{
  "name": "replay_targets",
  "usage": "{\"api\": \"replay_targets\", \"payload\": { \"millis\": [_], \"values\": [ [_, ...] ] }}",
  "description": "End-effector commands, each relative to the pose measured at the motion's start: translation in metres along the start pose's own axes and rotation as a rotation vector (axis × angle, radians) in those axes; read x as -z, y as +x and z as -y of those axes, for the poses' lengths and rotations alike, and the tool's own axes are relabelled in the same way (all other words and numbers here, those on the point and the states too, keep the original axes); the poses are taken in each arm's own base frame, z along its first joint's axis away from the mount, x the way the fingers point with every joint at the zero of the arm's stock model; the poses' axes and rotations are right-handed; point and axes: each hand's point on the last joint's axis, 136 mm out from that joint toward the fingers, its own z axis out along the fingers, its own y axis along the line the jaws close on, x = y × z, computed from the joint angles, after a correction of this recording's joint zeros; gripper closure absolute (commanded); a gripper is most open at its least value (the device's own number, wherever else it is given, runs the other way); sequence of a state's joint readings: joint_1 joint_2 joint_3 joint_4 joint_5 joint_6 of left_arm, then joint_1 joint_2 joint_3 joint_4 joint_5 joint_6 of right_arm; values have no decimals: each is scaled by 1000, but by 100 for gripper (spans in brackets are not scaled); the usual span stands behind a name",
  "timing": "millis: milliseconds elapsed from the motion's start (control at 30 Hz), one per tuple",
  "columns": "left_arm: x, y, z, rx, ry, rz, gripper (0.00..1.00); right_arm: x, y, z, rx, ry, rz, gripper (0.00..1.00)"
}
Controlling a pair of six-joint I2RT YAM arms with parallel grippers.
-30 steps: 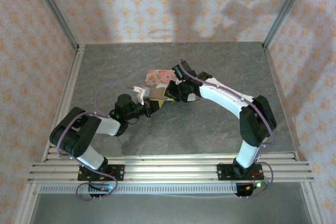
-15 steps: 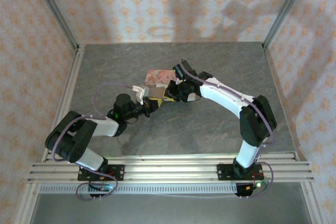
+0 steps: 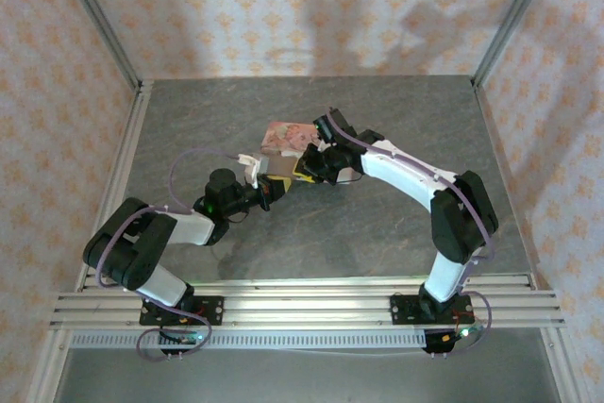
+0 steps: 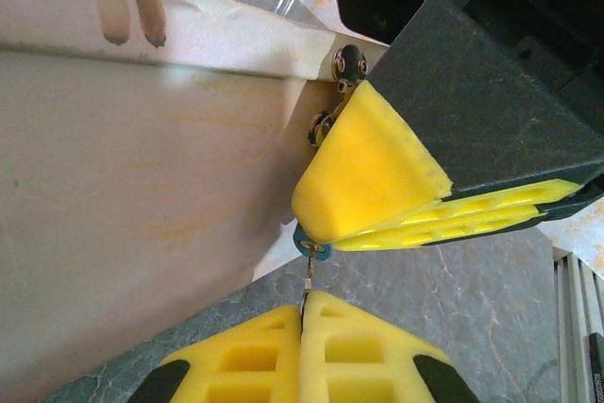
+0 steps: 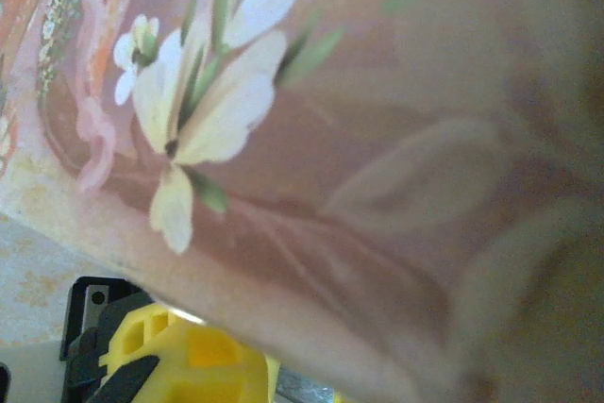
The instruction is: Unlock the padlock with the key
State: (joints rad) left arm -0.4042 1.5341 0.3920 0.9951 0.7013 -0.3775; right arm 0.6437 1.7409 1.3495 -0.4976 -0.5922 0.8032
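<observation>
Overhead view looks down; both wrist views sit close, sharing the pink box (image 3: 286,136).

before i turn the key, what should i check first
1. Key held by left gripper: ok, pinched, jaws shut.
2. Padlock held by right gripper: ok, a blue edge peeks out of the grip.
3. Key tip at padlock: ok, they meet; depth cannot tell.
4. Padlock already released: cannot tell, mostly hidden.
5. Room from pink box: cannot tell, it sits close beside both grippers.
</observation>
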Motion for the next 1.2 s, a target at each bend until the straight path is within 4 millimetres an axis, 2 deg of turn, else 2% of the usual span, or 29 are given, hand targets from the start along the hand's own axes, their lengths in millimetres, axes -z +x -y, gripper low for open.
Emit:
{"api": "replay_targets", "payload": {
  "millis": [0,367,767,1167],
  "values": [
    [-5,-21,11,-33,46,73,100,18,4,-29,11,-125,-7,100],
    [-9,-25,12,2,73,102,100,20,2,-27,-7,-136,-13,100],
    [-3,-31,19,-6,82,123,100,22,0,-23,-23,-139,-9,100],
    [-5,-26,29,-30,94,106,100,23,-2,-24,-47,-161,-19,100]
  ]
}}
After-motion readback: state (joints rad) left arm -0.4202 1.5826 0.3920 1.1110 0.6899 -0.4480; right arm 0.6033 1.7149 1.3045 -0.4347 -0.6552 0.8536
